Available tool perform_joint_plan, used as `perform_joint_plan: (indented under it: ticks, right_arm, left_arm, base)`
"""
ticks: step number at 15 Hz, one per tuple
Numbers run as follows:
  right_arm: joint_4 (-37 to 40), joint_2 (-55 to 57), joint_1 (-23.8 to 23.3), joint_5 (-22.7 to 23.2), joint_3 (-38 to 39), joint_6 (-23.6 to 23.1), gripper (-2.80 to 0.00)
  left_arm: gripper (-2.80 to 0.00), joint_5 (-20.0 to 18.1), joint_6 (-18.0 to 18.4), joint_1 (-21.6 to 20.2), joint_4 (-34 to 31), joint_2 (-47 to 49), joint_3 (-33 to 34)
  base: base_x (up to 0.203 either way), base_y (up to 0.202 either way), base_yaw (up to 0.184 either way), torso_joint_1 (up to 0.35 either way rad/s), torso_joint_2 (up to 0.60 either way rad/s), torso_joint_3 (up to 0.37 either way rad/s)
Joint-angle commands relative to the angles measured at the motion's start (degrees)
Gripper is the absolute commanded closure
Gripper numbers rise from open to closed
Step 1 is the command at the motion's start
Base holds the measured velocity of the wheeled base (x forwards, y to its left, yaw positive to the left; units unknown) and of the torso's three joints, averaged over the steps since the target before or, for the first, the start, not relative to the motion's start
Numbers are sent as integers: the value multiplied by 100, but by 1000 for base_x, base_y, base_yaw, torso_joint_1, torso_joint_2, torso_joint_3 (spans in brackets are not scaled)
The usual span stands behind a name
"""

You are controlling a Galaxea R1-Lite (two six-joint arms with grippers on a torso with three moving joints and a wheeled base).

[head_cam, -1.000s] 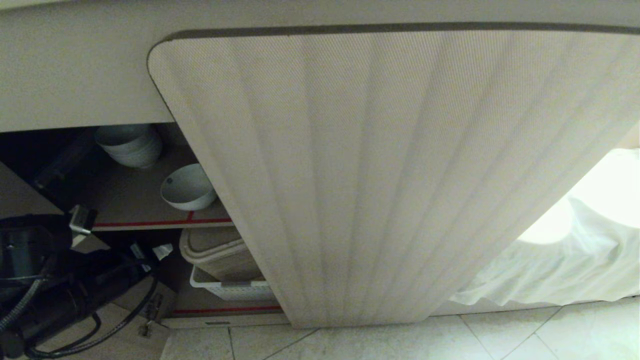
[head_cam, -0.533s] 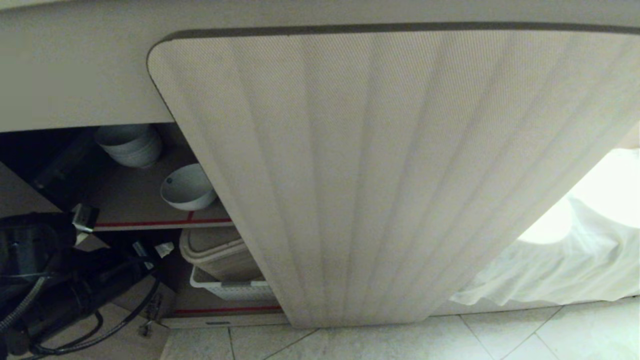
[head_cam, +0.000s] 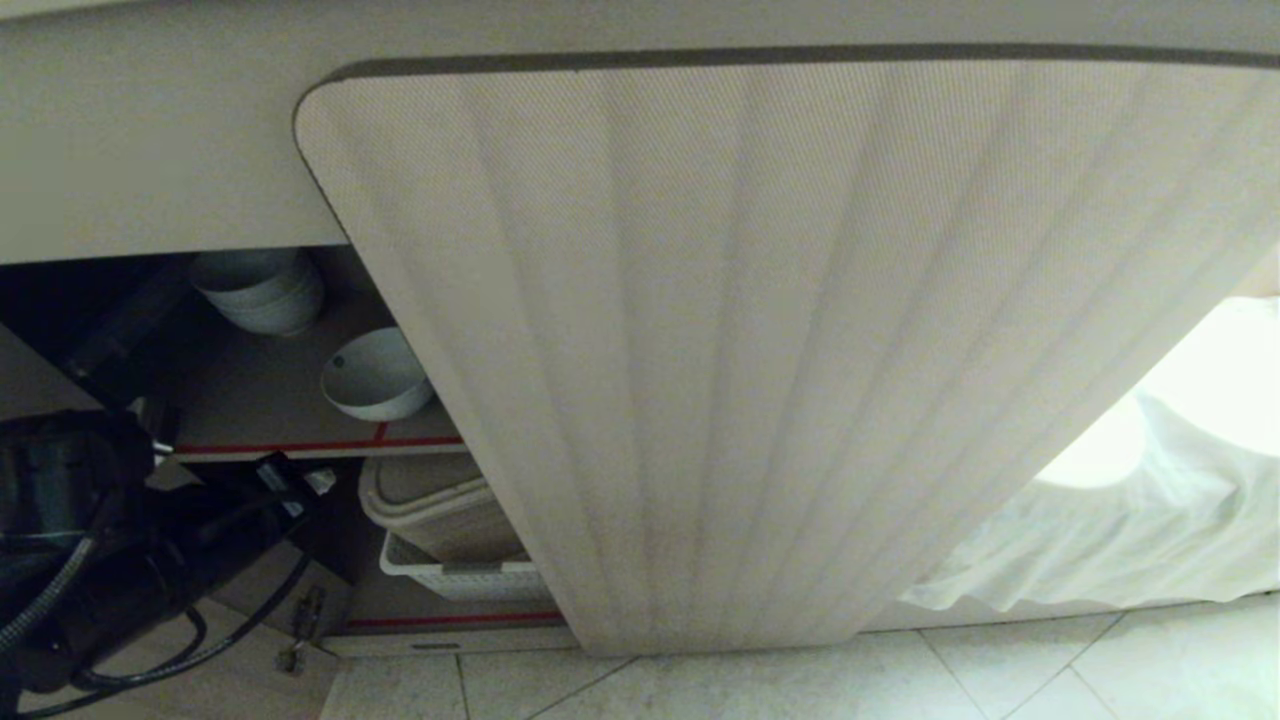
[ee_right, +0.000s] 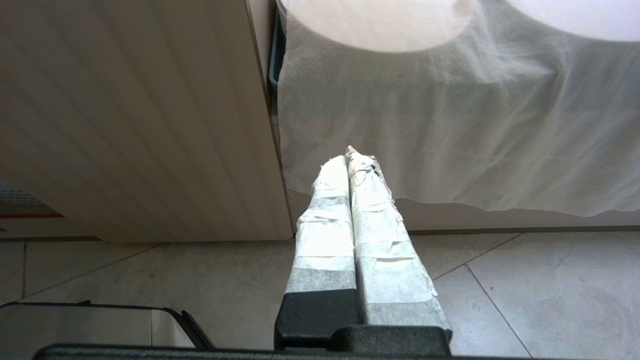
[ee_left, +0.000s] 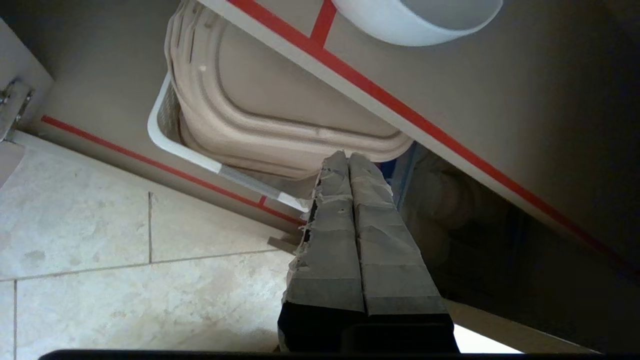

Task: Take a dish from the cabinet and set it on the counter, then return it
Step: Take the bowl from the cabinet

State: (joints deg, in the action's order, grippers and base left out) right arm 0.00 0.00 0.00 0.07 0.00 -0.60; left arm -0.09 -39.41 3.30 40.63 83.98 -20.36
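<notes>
The dish (head_cam: 375, 375), a small white bowl with a dark spot inside its rim, stands alone near the front of the cabinet's upper shelf (head_cam: 260, 405). The cabinet's ribbed door (head_cam: 750, 350) fills the middle of the head view. My left gripper (head_cam: 318, 483) hangs shut and empty below the shelf's red edge, in front of and below the dish. In the left wrist view its taped fingers (ee_left: 330, 220) are pressed together, with the dish (ee_left: 400, 27) beyond them on the shelf. My right gripper (ee_right: 348, 155) is shut and empty, parked low beside the door. The counter's top is out of view.
A stack of white bowls (head_cam: 262, 290) sits deeper on the upper shelf. Below it a beige tub (head_cam: 440, 505) rests in a white basket (head_cam: 465, 578). A white cloth (head_cam: 1120, 520) hangs right of the door. Tiled floor (head_cam: 800, 685) runs in front.
My left arm has drawn slightly left and up at the cabinet's opening, still shut. The dish has stayed where it was.
</notes>
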Motion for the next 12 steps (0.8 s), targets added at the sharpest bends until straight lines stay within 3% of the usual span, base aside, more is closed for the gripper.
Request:
perform_joint_plan:
  ticks: [1,12]
  right_arm:
    - [0,9,0,1,0,-1,0]
    - [0,9,0,1,0,-1,0]
  left_arm:
    - [0,1,-29,4,24,-60,-29]
    - [0,-17,-49,12,68,-110,-82]
  base:
    - [0,0,0,0,0,0]
    - [0,0,0,0,0,0]
